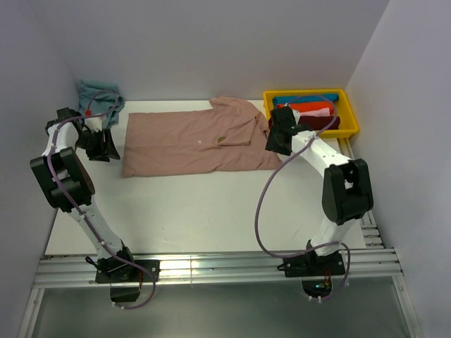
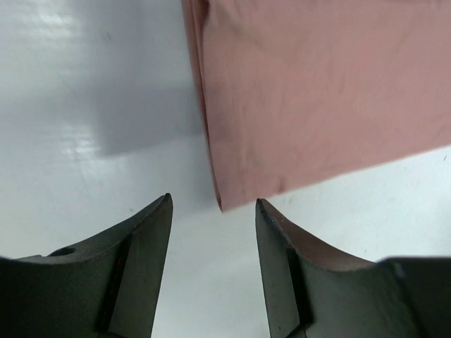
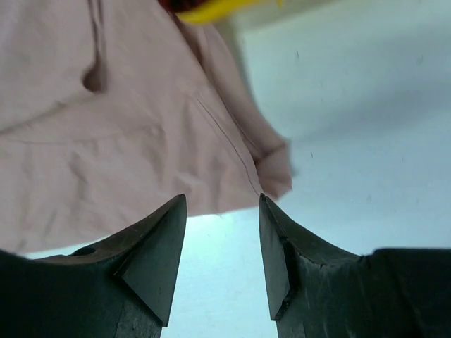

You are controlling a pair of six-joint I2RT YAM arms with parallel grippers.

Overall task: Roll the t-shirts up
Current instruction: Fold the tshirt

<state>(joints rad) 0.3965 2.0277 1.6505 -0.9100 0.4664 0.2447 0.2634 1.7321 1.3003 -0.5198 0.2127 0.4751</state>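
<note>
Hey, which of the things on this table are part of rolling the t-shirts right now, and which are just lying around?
In the job:
pink t-shirt, lying flat
left gripper and right gripper, both open at its ends

Lying about for now:
crumpled blue cloth in the back corner
yellow bin with coloured cloths inside

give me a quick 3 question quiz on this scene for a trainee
1. True or false: the left gripper is shut on the pink t-shirt.
2. Where is the yellow bin? A) far right corner B) near left corner C) table centre
3. What lies crumpled in the far left corner?
Key: 1 false, its jaws stand open, just short of the shirt's corner. 2 A. 3 a blue-grey cloth.
</note>
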